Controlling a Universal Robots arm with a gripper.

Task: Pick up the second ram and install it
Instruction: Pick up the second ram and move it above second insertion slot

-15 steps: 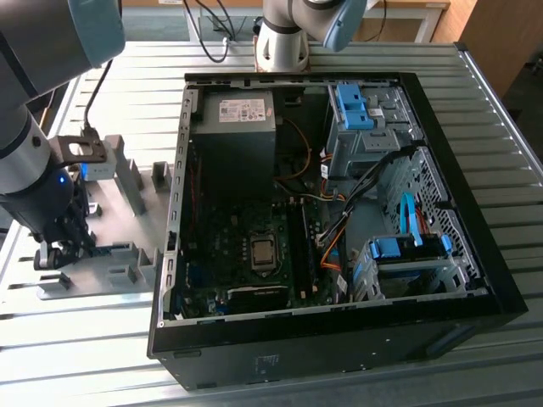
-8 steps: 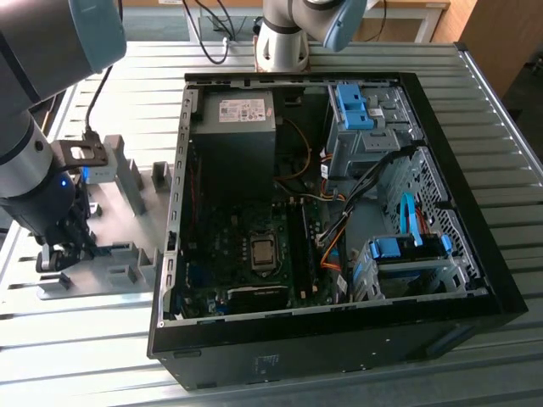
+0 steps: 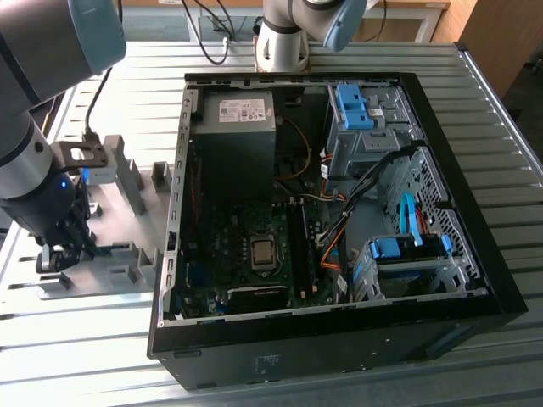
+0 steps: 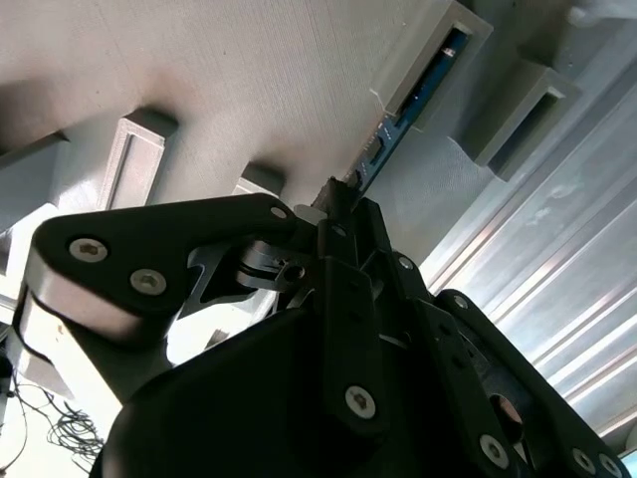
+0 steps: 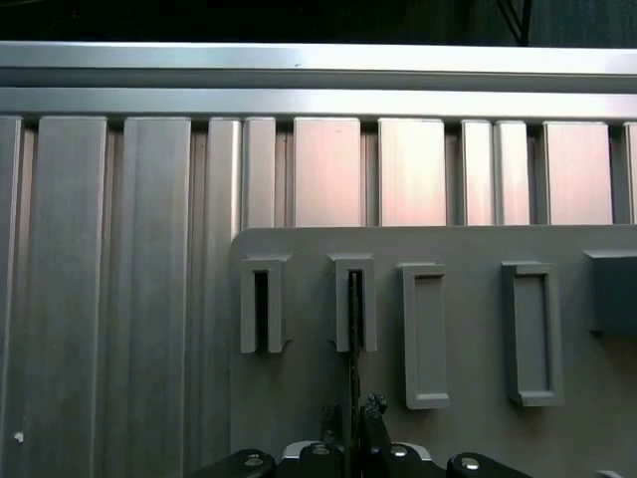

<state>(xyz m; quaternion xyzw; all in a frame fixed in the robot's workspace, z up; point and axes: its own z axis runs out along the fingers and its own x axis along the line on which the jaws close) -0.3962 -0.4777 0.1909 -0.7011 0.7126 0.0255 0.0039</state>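
Observation:
The second ram [image 4: 410,105] is a thin blue-green stick with small black chips. It stands on edge in a slot of a grey holder block [image 4: 453,45]. In the first wrist view the ram [image 5: 353,344] shows edge-on as a dark line running from its slot [image 5: 354,299] down to my fingertips. My gripper [image 5: 352,413] sits over the stick's near end with a finger on each side, shut on it. In the exterior view the gripper [image 3: 55,267] is low over the grey holder plate [image 3: 119,275], at the exterior view's left of the open computer case [image 3: 314,203].
Several more grey holder blocks [image 5: 425,334] stand on the plate, one slotted block [image 5: 261,304] beside the ram's. The case holds a motherboard [image 3: 254,254], black memory slots [image 3: 299,246], a power supply [image 3: 233,127], orange cables and blue drive-bay latches [image 3: 352,106]. A ribbed metal table [image 5: 109,279] lies under everything.

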